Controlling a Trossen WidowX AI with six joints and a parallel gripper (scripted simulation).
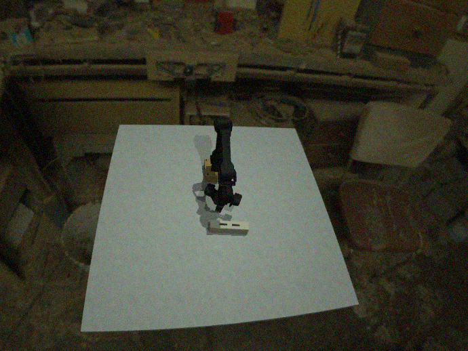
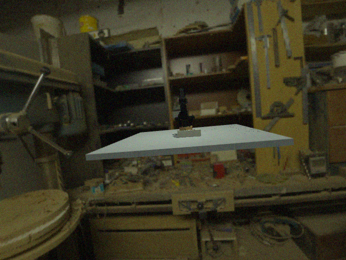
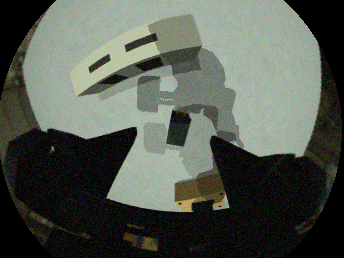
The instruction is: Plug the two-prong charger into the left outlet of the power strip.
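Note:
The black charger (image 1: 219, 209) (image 3: 178, 129) lies on the table top, its small prongs towards the power strip in the wrist view. The cream power strip (image 1: 228, 228) (image 2: 189, 133) (image 3: 116, 55) has two dark slots on its top and a greyer end, at its left in the top view. My gripper (image 1: 223, 201) (image 2: 184, 122) (image 3: 174, 135) is open and empty, pointing down above the charger. In the wrist view the charger shows between the spread fingertips, touching neither. The height of the fingertips above it is hard to tell. The charger is hidden in the exterior view.
The tan arm base (image 1: 209, 175) (image 2: 185, 128) (image 3: 192, 191) stands behind the charger, on the side away from the strip. The pale table top (image 1: 169, 272) (image 2: 145, 145) carries the arm's shadow around the charger. A cluttered workbench lies beyond its edge.

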